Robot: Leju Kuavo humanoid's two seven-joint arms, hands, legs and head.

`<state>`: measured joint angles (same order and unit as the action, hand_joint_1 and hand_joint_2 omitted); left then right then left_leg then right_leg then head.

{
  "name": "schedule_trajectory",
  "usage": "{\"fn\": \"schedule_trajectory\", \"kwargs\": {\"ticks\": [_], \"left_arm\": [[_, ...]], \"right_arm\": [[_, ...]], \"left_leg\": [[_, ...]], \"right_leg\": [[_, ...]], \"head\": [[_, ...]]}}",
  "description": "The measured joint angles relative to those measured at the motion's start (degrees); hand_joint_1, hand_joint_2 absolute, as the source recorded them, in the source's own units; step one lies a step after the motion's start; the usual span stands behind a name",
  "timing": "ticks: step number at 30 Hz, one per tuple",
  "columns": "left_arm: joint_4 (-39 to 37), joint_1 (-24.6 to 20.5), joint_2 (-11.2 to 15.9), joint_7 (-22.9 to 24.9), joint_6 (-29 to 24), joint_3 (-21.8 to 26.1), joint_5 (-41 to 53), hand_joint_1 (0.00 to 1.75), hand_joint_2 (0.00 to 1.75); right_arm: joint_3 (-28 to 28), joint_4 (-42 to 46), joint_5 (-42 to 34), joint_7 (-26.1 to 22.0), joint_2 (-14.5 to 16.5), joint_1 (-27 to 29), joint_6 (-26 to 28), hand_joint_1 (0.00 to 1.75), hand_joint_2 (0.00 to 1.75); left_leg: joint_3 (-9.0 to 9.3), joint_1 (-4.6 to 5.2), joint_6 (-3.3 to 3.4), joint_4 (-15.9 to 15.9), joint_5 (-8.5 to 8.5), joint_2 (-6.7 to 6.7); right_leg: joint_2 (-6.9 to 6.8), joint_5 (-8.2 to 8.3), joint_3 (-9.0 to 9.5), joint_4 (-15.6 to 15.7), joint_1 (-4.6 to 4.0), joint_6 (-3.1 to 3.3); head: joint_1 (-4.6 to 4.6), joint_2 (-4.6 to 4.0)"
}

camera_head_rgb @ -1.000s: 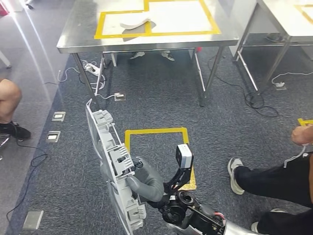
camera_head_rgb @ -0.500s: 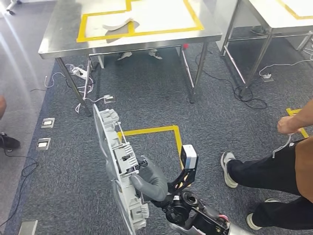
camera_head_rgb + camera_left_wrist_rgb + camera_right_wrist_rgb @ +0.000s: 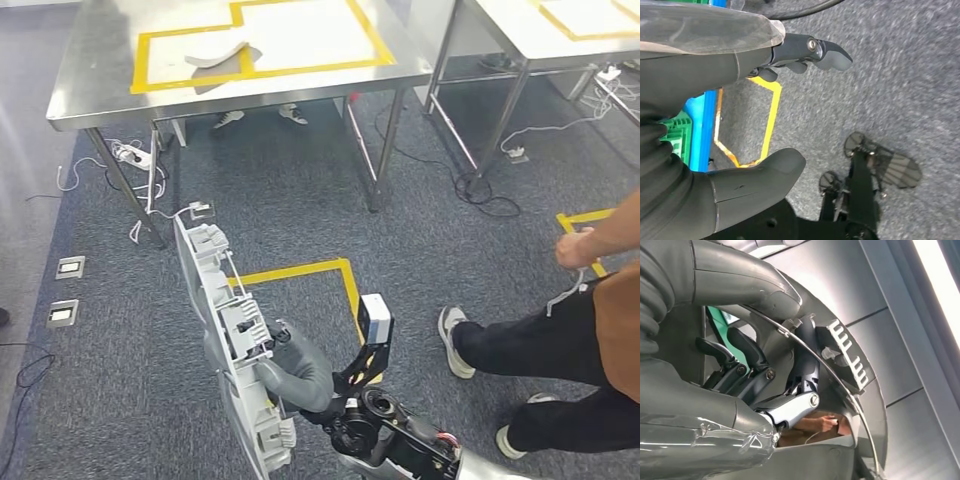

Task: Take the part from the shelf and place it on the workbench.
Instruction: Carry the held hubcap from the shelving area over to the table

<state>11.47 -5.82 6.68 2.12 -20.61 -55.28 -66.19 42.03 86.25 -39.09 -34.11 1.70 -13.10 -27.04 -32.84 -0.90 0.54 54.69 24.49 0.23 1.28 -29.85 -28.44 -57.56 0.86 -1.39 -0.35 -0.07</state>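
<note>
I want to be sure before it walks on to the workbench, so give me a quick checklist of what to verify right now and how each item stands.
1. Part held: right robot hand grips the grey part. Ok.
2. Grip security: in the right wrist view fingers wrap the part's edge; firmness cannot tell.
3. Left robot hand free: fingers apart, holding nothing. Ok.
4. Drop zone: the workbench ahead has yellow tape outlines, but a pale piece already lies in the left one. Not ok for that outline.
5. Path: a person stands close on the right, foot near the yellow floor marking. Not ok.
6. Cables lie by the workbench legs. Cannot tell whether they matter.
</note>
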Motion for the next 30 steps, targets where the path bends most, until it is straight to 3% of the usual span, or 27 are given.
{"fn": "schedule_trajectory", "kwargs": {"ticks": [3,4,5,6,8,10,12,13,15,16,19,20,21,23,24,26,30], "left_arm": [[0.0,0.0,0.0,-0.1,0.0,0.0,0.0,0.00,1.75],[0.0,0.0,0.0,-0.2,0.0,0.0,-0.1,0.00,1.75],[0.0,0.1,0.0,-0.2,0.0,0.0,-0.1,0.00,1.75],[0.0,0.1,0.0,-0.3,0.0,0.0,-0.1,0.00,1.75],[0.0,0.2,-0.1,-0.3,-0.1,0.0,-0.1,0.00,1.75],[0.0,0.1,-0.3,-0.4,-0.1,0.0,-0.1,0.00,1.75],[0.0,0.0,-0.4,-0.4,-0.1,0.0,-0.2,0.00,1.75],[0.0,0.1,-0.4,-0.4,-0.1,0.0,-0.2,0.00,1.75],[0.0,0.1,-0.4,-0.5,-0.1,0.0,-0.2,0.00,1.75],[0.0,0.0,-0.4,-0.6,-0.1,0.0,-0.1,0.00,1.75],[0.0,-0.1,-0.4,-0.7,0.0,0.0,0.0,0.00,1.75],[0.0,-0.1,-0.3,-0.7,0.0,0.0,0.0,0.00,1.75],[0.0,0.0,-0.3,-0.7,0.1,0.0,0.0,0.00,1.75],[0.0,0.1,-0.1,-0.7,0.1,0.0,0.0,0.00,1.75],[0.0,0.1,0.0,-0.7,0.1,0.0,0.0,0.00,1.75],[0.0,0.1,0.1,-0.7,0.2,0.0,0.0,0.00,1.75],[0.0,0.1,0.1,-0.7,0.2,0.0,0.2,0.00,1.75]], "right_arm": [[0.0,0.0,0.1,-0.1,0.0,0.0,-0.1,1.75,1.75],[0.0,0.0,0.1,-0.1,0.0,0.1,-0.1,1.75,1.75],[0.0,0.0,0.1,-0.1,0.0,0.1,-0.1,1.75,1.75],[0.1,0.0,0.2,-0.1,0.0,0.2,-0.1,1.75,1.75],[0.2,-0.1,0.2,-0.1,0.0,0.2,-0.1,1.75,1.75],[0.2,-0.1,0.2,-0.1,0.0,0.1,-0.1,1.75,1.75],[0.2,-0.1,0.3,-0.1,0.0,0.1,-0.1,1.75,1.75],[0.3,-0.1,0.3,-0.1,0.0,0.1,-0.1,1.75,1.75],[0.3,-0.1,0.4,-0.1,0.0,0.1,-0.1,1.75,1.75],[0.4,-0.1,0.4,-0.1,0.0,0.0,-0.1,1.75,1.75],[0.4,-0.1,0.3,-0.1,0.0,0.0,0.0,1.75,1.75],[0.4,-0.1,0.4,-0.1,0.0,0.1,0.0,1.75,1.75],[0.4,-0.1,0.4,-0.1,0.0,0.1,0.0,1.75,1.75],[0.4,-0.1,0.4,-0.1,0.0,0.1,0.0,1.75,1.75],[0.3,-0.1,0.4,-0.1,0.0,0.1,0.0,1.75,1.75],[0.3,-0.1,0.5,-0.1,0.0,0.1,0.0,1.75,1.75],[0.3,-0.1,0.6,-0.1,0.0,0.0,0.1,1.75,1.75]], "left_leg": [[1.10,0.30,0.88,-0.1,0.79,0.12],[1.45,0.46,0.99,-0.1,1.11,0.13],[1.91,0.61,1.04,0.0,1.47,0.13],[2.52,0.74,1.05,0.0,1.87,0.12],[3.84,0.88,0.97,-0.1,2.76,0.11],[4.41,0.87,0.63,-0.1,3.39,0.21],[4.58,0.93,-0.01,0.0,3.54,0.43],[4.71,0.98,-0.34,0.2,3.63,0.50],[4.17,0.93,-0.96,2.3,4.23,0.35],[2.81,0.79,-1.30,4.8,5.11,0.22],[-4.33,0.16,-2.32,14.9,8.57,0.10],[-5.99,-0.04,-2.59,16.3,8.50,0.10],[-6.54,-0.22,-2.80,15.4,7.14,0.11],[-4.82,-0.54,-3.07,8.4,1.62,0.12],[-3.64,-0.59,-3.06,4.7,-0.17,0.13],[-2.37,-0.35,-2.31,1.0,-1.17,0.13],[-1.18,-0.18,-0.17,0.8,-0.79,0.15]], "right_leg": [[-0.62,-4.56,-6.02,-11.5,0.06,-0.28],[-0.64,-5.24,-8.00,-14.4,0.05,-0.26],[-0.64,-4.77,-9.11,-15.4,0.00,-0.13],[-0.65,-3.04,-9.09,-14.0,-0.11,0.11],[-0.85,2.35,-6.74,-6.8,-0.53,1.01],[-1.29,4.90,-4.97,-0.8,-1.18,1.91],[-1.50,4.74,-4.67,1.2,-1.51,2.38],[-1.40,4.90,-4.03,1.8,-1.34,2.55],[-1.21,5.01,-2.83,2.6,-0.88,2.82],[-1.17,4.97,-2.20,2.9,-0.70,2.95],[-1.04,4.31,-1.43,3.1,-0.60,3.16],[-0.91,3.97,-1.11,3.1,-0.54,3.11],[-0.75,3.59,-0.68,3.1,-0.43,2.97],[-0.52,2.68,0.41,3.1,-0.12,2.48],[-0.42,2.22,0.91,3.0,-0.04,2.14],[-0.33,1.46,1.25,2.9,-0.05,1.34],[-0.55,0.32,1.40,1.2,-0.03,0.03]], "head": [[1.12,0.00],[1.33,0.00],[1.50,0.00],[1.66,0.00],[2.07,0.00],[2.14,-0.01],[2.30,-0.01],[2.58,0.00],[2.27,0.00],[1.95,0.00],[1.03,0.00],[0.85,0.00],[0.65,0.00],[0.19,0.00],[-0.14,0.00],[-0.63,0.00],[-0.01,0.00]]}}
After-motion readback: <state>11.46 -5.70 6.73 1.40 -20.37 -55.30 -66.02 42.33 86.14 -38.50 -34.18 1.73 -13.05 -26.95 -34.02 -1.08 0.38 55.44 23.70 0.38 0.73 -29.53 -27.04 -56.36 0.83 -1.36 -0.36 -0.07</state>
